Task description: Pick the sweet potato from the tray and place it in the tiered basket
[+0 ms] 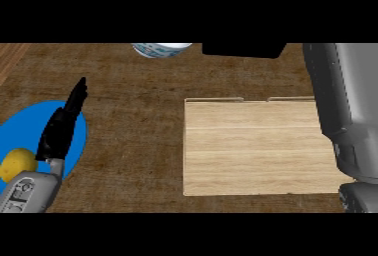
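One robot hand shows plainly: the left robot hand (65, 122) stands at the left of the head view, fingers straight and pointing away from you, holding nothing, over a blue plate (29, 117) that carries a yellow, lemon-like fruit (16, 164). It looks at rest, so leave it there.

Your right forearm (341, 115) runs up the right edge, crossing the right side of the pale wooden tray (247, 150), and reaches past the top of the view. The right robot hand itself is out of sight, so you cannot tell whether it is open or carrying anything.

The sweet potato is nowhere to be seen: the visible part of the tray is bare, and whatever lies under the forearm is hidden. The tiered basket is not clearly in view either; a black object (244, 49) at the top edge, beside a white and blue container (161, 49), cannot be identified.

Judging from this, do not assume a grasp. Confirm what the right hand holds before you move on, keep the forearm high enough to clear the tray's rim, and move slowly towards the far side of the table (133, 90).
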### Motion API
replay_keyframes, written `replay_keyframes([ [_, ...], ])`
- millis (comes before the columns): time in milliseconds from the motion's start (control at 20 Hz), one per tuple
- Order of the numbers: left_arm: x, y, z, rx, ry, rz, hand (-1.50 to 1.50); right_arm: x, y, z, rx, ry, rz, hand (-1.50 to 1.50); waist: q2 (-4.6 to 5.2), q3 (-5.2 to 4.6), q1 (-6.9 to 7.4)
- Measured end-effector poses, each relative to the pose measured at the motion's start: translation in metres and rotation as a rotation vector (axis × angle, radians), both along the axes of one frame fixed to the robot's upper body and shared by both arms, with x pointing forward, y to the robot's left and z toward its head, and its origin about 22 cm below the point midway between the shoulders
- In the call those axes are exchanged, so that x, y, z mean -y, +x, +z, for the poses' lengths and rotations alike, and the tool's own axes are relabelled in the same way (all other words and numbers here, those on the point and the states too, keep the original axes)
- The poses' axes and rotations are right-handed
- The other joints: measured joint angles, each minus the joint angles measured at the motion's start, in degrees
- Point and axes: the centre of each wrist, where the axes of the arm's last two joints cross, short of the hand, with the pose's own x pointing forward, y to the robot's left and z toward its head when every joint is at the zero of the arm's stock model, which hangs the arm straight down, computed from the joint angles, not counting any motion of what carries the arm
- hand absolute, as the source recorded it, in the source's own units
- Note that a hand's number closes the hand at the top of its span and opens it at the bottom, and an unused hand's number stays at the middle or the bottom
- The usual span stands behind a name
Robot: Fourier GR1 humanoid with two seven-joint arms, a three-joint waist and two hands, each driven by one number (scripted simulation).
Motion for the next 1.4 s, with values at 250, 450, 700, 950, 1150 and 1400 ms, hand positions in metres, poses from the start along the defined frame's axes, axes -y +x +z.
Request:
replay_keyframes([
  [250,-0.007,0.001,-0.001,-0.005,0.003,0.022,0.00,0.008,0.015,0.025,-0.024,-0.003,-0.033,1.50,-0.22,0.03,-1.02],
  [450,-0.007,0.001,0.000,-0.011,0.001,0.034,0.00,0.024,0.020,0.035,-0.015,0.032,-0.032,1.50,-0.47,0.08,-1.86],
  [700,-0.014,-0.003,-0.002,-0.009,0.005,0.041,0.00,0.053,0.026,0.032,-0.062,0.007,-0.068,1.50,-0.55,0.09,-2.38],
  [950,-0.012,-0.006,-0.002,-0.012,-0.005,0.044,0.00,0.088,0.029,0.013,-0.178,-0.079,-0.168,1.50,-0.64,0.08,-2.64],
  [1150,-0.014,-0.010,-0.008,-0.015,-0.004,0.053,0.00,0.117,0.025,0.012,-0.266,-0.135,-0.252,1.50,-0.82,0.09,-3.13],
  [1400,-0.012,-0.010,-0.006,-0.020,-0.007,0.057,0.00,0.141,0.019,0.012,-0.322,-0.143,-0.291,1.50,-0.99,0.10,-3.48],
])
